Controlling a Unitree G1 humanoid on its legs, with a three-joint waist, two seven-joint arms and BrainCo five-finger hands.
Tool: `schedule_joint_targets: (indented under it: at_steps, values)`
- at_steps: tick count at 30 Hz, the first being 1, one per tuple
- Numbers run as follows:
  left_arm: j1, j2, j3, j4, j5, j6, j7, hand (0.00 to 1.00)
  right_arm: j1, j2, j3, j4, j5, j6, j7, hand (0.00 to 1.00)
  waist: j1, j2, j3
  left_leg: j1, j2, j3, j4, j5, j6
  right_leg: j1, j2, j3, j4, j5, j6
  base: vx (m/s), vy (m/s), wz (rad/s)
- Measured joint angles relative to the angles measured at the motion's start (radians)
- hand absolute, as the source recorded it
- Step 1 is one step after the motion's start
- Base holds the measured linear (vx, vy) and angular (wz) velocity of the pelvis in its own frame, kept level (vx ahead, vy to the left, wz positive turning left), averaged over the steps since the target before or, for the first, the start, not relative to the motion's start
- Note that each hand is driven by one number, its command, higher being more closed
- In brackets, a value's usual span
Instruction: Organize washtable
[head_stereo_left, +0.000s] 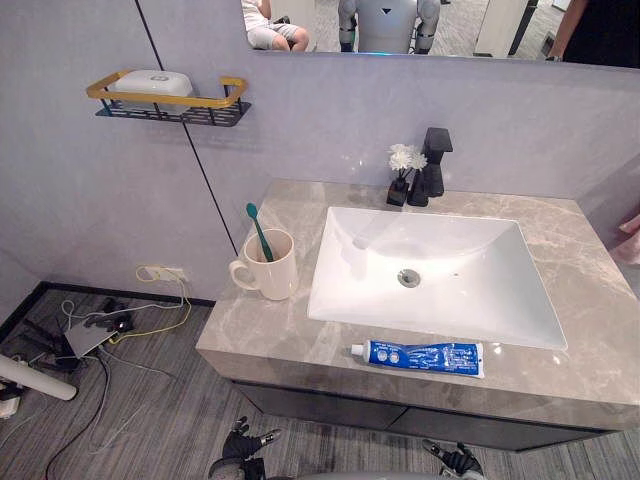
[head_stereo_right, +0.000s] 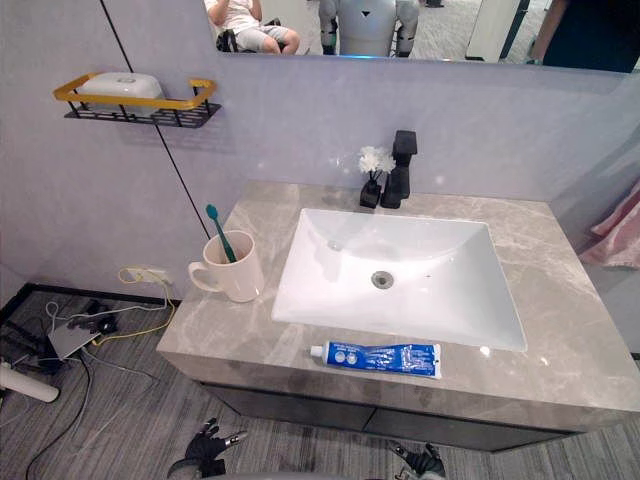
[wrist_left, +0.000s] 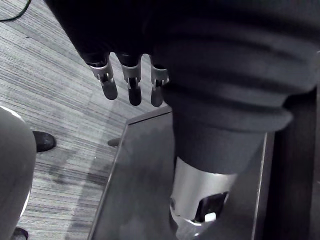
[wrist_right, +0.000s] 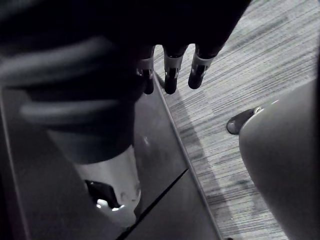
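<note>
The countertop (head_stereo_left: 590, 300) reads as grey veined stone, polished to a soft sheen. The sink (head_stereo_left: 470, 305) is glossy white ceramic. To its left, the mug (head_stereo_left: 275, 275) looks like glazed cream ceramic and holds a teal plastic toothbrush (head_stereo_left: 259, 230). At the near edge, the toothpaste tube (head_stereo_left: 420, 357) is shiny blue plastic. On the far side, the faucet (head_stereo_left: 435, 160) is matt black metal. The wall shelf (head_stereo_left: 170, 105) is black wire with a brass-coloured rail. The floor (head_stereo_left: 150, 420) is matt and wood-grained.

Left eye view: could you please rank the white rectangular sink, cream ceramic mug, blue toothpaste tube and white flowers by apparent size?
1. white rectangular sink
2. cream ceramic mug and blue toothpaste tube: about alike, the tube longer but slimmer
3. white flowers
</note>
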Motion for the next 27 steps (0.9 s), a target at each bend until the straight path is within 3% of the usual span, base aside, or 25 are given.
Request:
schedule_joint_targets:
  at_steps: [9,27]
  values:
    - [-0.007,0.011,-0.011,0.011,-0.006,-0.001,0.003,0.0,0.029,-0.015,-0.007,0.029,0.024,0.002,-0.018,0.0,-0.002,-0.012,0.016,0.016,-0.004,0.002,-0.016,0.0,0.0,0.023,-0.002,-0.003,-0.031,0.014,0.004,-0.01,-0.009,0.0]
    - [-0.01,0.017,0.017,0.015,-0.048,0.0,0.02,0.0,0.025,-0.03,-0.005,0.037,0.021,0.001,-0.017,0.0,-0.002,0.005,0.049,0.001,-0.018,-0.038,-0.016,0.013,0.008,0.029,-0.016,-0.052,-0.035,0.019,0.01,-0.04,-0.026,0.07]
